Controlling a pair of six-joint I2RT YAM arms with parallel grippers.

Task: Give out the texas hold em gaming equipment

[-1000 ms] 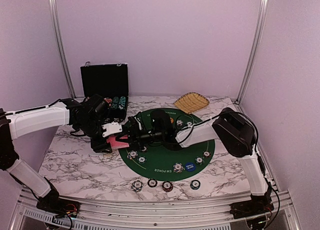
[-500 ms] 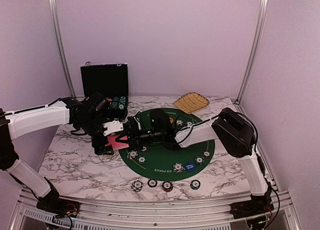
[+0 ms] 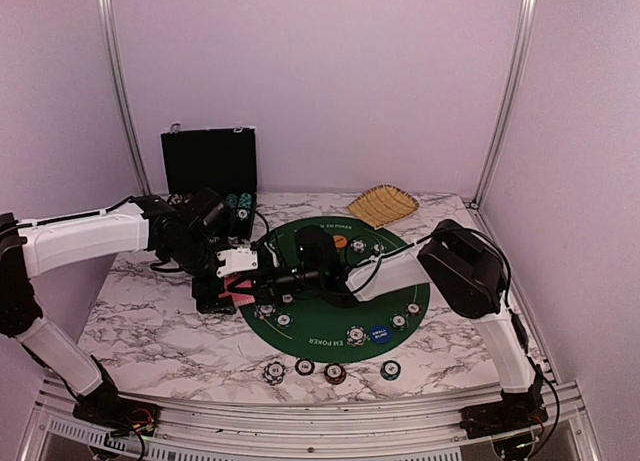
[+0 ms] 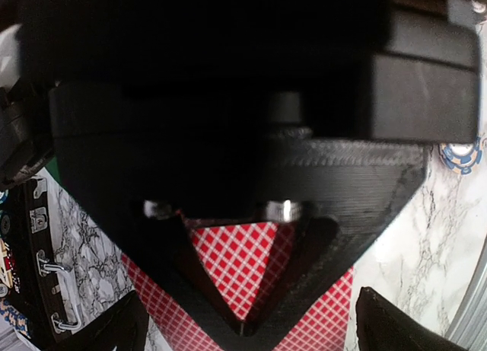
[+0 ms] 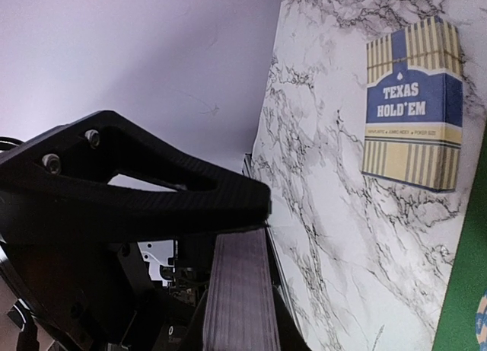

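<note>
Pinching the deck of cards (image 5: 238, 294) edge-on above the green mat's (image 3: 330, 326) left rim, the right gripper (image 5: 243, 240) alone held it. The left gripper (image 3: 232, 279) stood spread wide, so loosely clamped cards could fan out and spill onto the table (image 3: 150, 321).

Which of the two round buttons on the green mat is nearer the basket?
The orange button, at the mat's far side close to the basket. The blue button lies at the mat's near edge.
</note>
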